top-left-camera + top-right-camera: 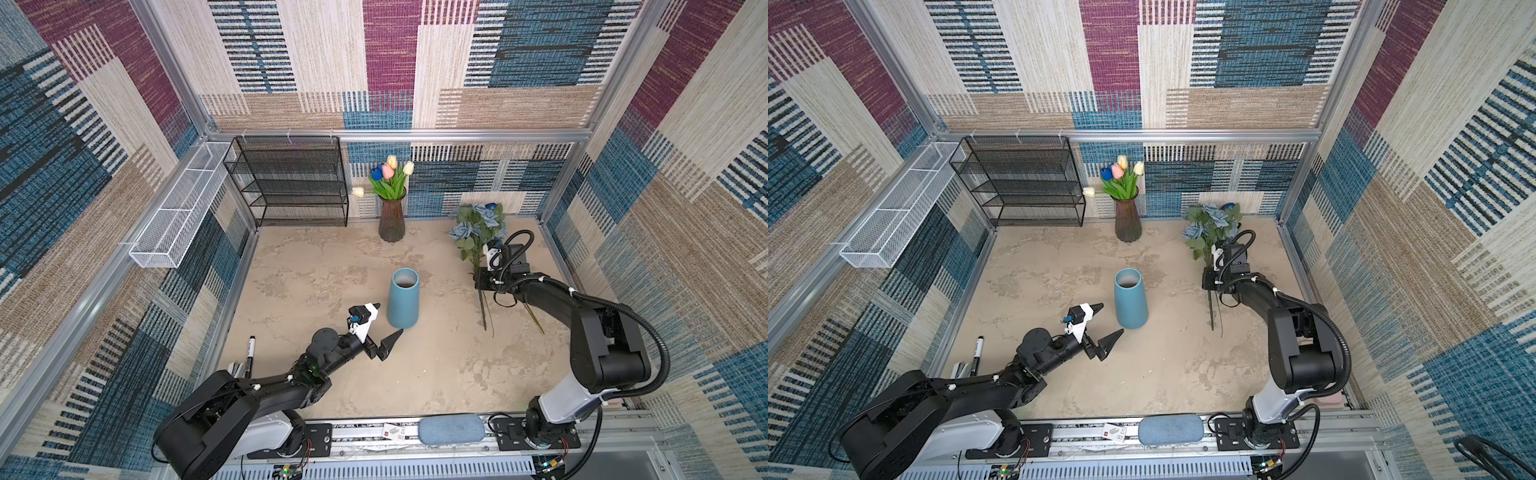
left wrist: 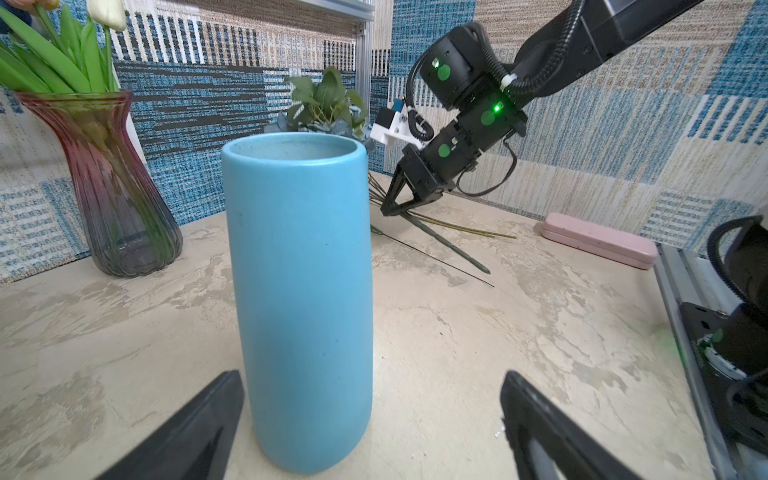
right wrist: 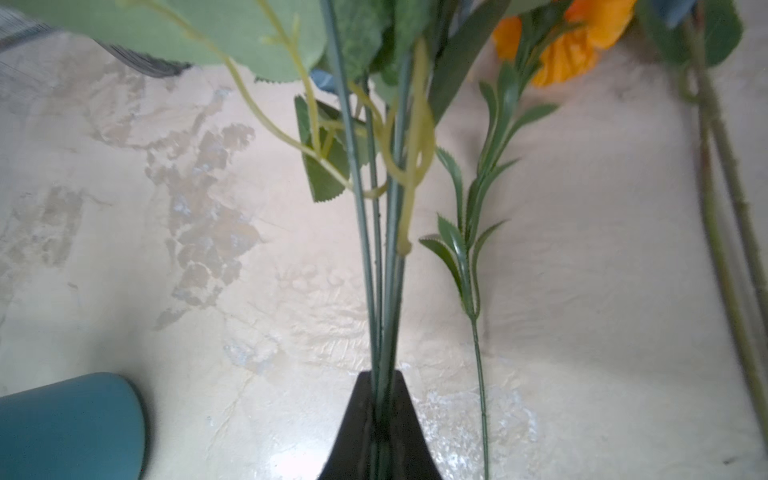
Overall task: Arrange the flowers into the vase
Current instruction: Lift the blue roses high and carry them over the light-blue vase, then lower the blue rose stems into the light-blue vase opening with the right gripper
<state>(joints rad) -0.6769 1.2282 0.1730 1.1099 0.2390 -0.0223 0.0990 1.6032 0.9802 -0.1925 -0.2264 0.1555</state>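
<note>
Nearest you, in the lower middle of both top views, your left gripper [image 1: 389, 318] hovers just beside the blue vase [image 1: 403, 303]. Its jaws are spread as wide as they go and hold nothing. In the left wrist view one finger [image 2: 195, 428] shows at lower left and its partner at lower right, with the vase standing upright ahead of them, untouched. I'd judge it waits there while the right arm works.

Further back, right of centre, your right gripper [image 3: 380, 415] is pinched tight on the thin green stems [image 3: 384, 291] of the dusty-blue rose bunch [image 1: 478, 226]. The grip is partway up, below the leaves, so the bare ends trail free toward you on the table [image 1: 332, 257], likely to leave length for the vase mouth. You can't tell whether the bunch is lifted clear. An orange bloom [image 3: 569, 45] lies loose at the upper right of the right wrist view.

Farthest, upper middle, the glass vase [image 1: 392, 220] holds the tulips [image 1: 388, 172], while the blue vase looks empty.
</note>
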